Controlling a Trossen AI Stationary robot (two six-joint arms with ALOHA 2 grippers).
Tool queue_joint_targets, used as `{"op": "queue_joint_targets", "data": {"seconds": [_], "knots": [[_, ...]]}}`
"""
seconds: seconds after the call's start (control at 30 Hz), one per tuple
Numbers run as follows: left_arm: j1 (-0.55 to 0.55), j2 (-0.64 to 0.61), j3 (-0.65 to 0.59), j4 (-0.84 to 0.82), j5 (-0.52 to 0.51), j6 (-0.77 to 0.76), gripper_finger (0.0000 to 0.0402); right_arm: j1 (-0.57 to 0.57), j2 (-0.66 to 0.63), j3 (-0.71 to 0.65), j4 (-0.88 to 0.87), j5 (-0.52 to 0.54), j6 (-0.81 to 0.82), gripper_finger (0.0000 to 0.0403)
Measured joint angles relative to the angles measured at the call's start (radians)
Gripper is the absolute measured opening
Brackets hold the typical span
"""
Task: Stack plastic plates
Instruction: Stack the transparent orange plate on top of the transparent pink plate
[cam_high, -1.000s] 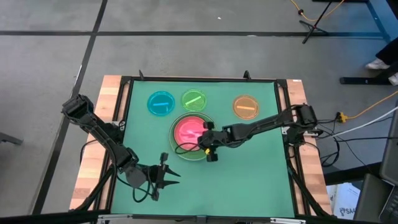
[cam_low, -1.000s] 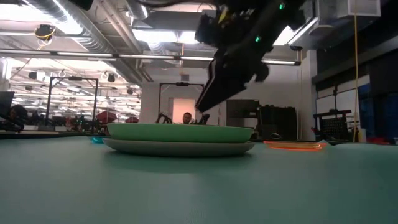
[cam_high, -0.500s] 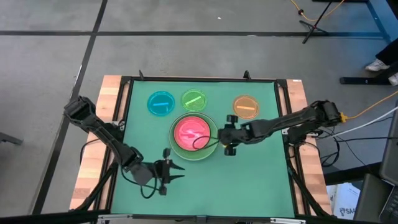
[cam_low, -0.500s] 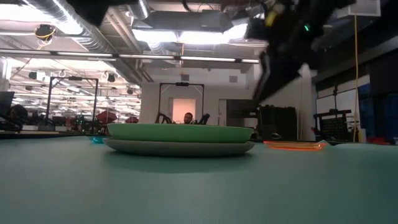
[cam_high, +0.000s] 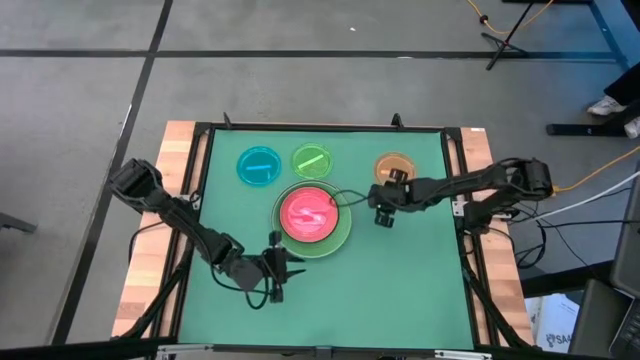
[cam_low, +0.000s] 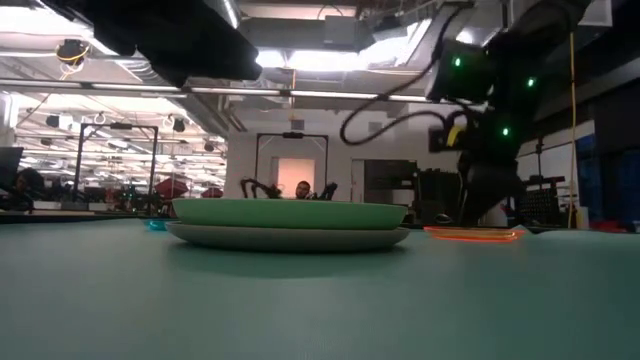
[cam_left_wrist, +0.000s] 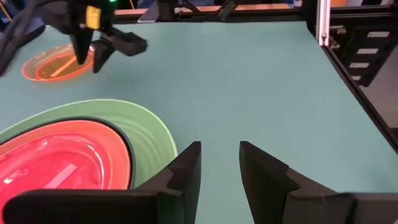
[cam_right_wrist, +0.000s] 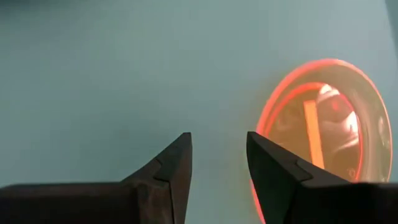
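High view: right gripper (cam_high: 384, 206) empty, hanging just off the orange plate (cam_high: 395, 171), plate at its 1 o'clock; stack (cam_high: 313, 219) (pink on top, light green rim) sits at its 9 o'clock. Left gripper (cam_high: 276, 272) parked at the stack's 7 o'clock. Low view: right gripper hovers above the orange plate's near edge. Left wrist view: jaws apart, nothing held. Right wrist view: fingers (cam_right_wrist: 171, 163) parted, empty, orange plate just beside one fingertip. Right arm is clearly nearer.
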Motion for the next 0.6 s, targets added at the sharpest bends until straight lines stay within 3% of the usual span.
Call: {"op": "queue_joint_targets", "data": {"seconds": [0.6], "knots": [[0.0, 0.005, 0.0, 0.0, 0.0, 0.007, 0.0102, -0.215, -0.001, -0.103, 0.159, -0.036, -0.161, 0.014]]}}
